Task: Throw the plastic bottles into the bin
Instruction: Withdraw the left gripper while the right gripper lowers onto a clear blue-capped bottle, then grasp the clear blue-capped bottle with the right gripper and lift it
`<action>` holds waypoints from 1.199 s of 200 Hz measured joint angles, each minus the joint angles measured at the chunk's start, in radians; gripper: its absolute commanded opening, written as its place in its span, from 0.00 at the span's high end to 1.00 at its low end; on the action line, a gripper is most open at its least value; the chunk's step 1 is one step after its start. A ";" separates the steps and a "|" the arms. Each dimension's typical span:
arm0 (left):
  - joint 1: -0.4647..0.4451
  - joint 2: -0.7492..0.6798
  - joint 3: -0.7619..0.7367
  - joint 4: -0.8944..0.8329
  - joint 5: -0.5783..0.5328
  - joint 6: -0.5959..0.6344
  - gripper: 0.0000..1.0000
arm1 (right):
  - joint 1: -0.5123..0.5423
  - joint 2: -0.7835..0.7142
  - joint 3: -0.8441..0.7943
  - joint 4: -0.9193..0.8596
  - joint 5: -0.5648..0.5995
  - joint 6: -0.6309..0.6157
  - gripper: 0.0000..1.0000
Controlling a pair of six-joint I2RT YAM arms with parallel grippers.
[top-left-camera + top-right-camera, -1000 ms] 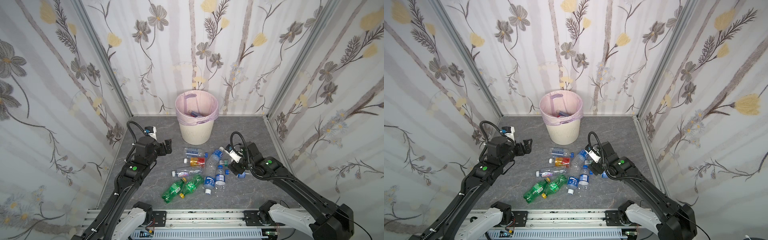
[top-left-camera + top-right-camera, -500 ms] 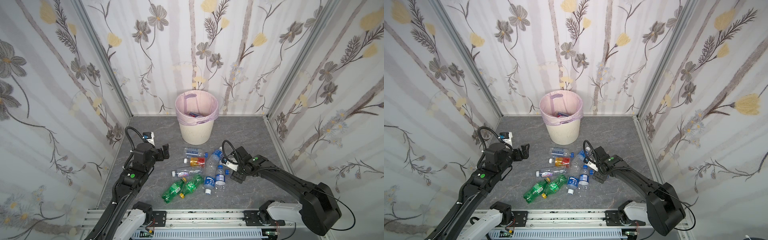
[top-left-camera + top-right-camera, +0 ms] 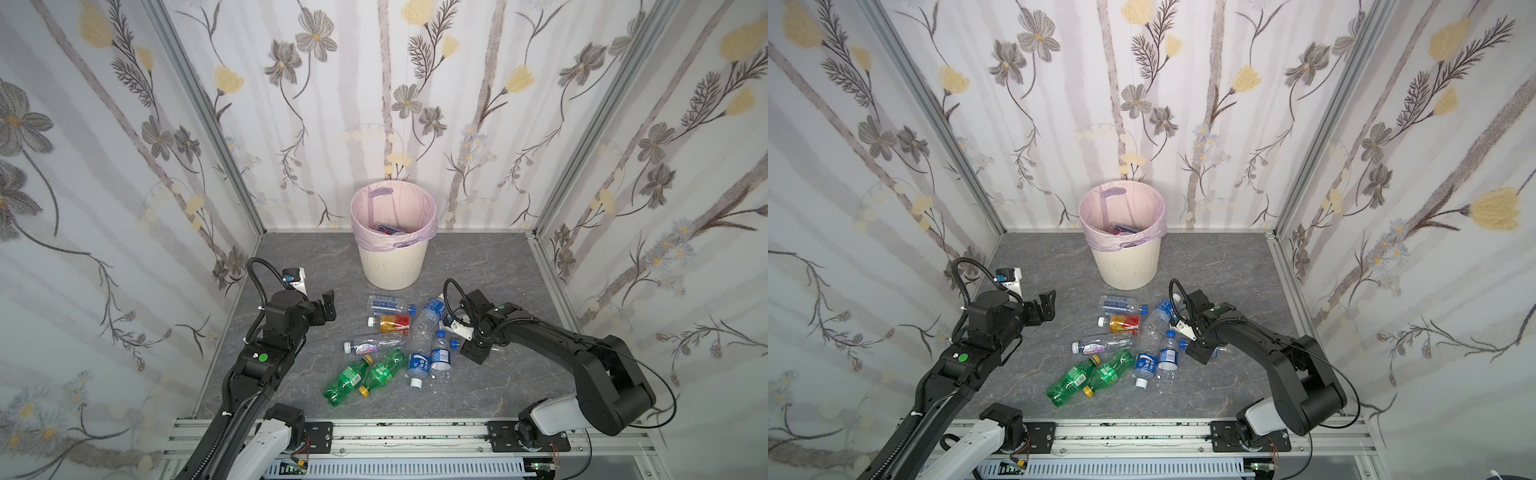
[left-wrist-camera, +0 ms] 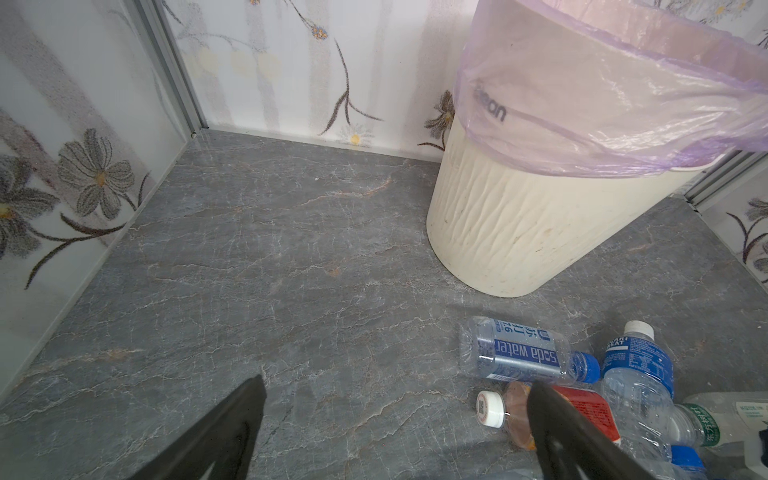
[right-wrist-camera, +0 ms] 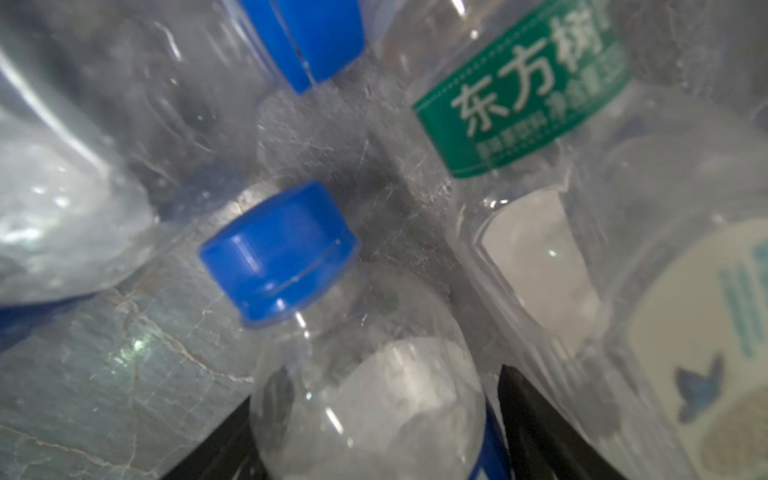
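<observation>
Flowered walls [image 3: 166,166] close in the grey tabletop [image 3: 490,270] at 9, 12 and 3 o'clock, and a metal rail [image 3: 395,428] runs along 6 o'clock. The bin [image 3: 392,266] stands at 12 o'clock, close to the back wall. The plastic bottles [image 3: 395,345] lie in a heap in the middle, just in front of the bin. Two green bottles [image 3: 361,376] sit at the heap's 7 o'clock edge. There is wide bare room at 10 o'clock, and more at 2 and 4 o'clock. A thin bare strip lies between the heap and the rail.

The left arm comes up from 7 o'clock. The left hand [image 3: 327,307] is at 9 o'clock of the heap and points toward 12 o'clock. Its fingers are far apart and hold nothing.

The right arm folds up from 5 o'clock, and its forearm lies low, pointing toward 9 o'clock. The right hand [image 3: 467,347] tips down at the heap's 3 o'clock edge. In the right wrist view a clear bottle with a blue cap [image 5: 278,249] lies between its fingers [image 5: 540,419], but I cannot tell if they squeeze it
</observation>
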 measured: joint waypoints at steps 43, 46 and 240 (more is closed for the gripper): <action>0.000 -0.003 0.000 -0.003 -0.013 0.008 0.00 | -0.003 0.037 0.002 0.001 -0.050 0.012 0.40; 0.000 -0.003 0.000 -0.003 -0.014 0.008 0.00 | -0.003 0.037 0.002 0.001 -0.053 0.013 0.41; 0.000 0.002 -0.007 -0.013 0.009 -0.046 0.00 | -0.015 -0.561 0.062 0.287 -0.317 0.378 0.65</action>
